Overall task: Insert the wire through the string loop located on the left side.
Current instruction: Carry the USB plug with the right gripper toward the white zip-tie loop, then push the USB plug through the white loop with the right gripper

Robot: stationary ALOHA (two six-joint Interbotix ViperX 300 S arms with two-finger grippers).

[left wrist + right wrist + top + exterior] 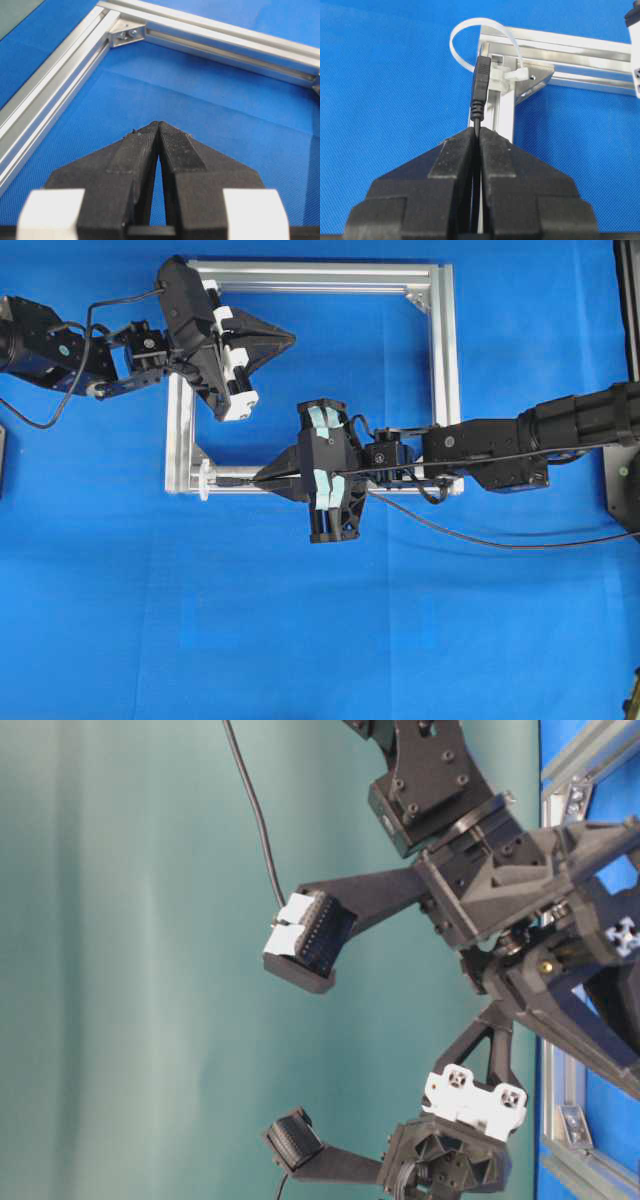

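Observation:
My right gripper [262,478] [478,131] is shut on the wire [480,87], whose black plug sticks out ahead of the fingertips. The plug's tip sits just short of the white string loop [470,31] [205,481], which arches over the frame's lower left corner. The rest of the wire [480,540] trails right across the blue mat. My left gripper [290,337] [159,124] is shut with nothing in it, hovering inside the frame near the upper left corner.
The square silver aluminium frame [445,340] lies flat on the blue mat, with triangular corner brackets [126,34] [535,80]. The right arm [560,430] stretches over the frame's lower right corner. A dark object [625,480] sits at the right edge.

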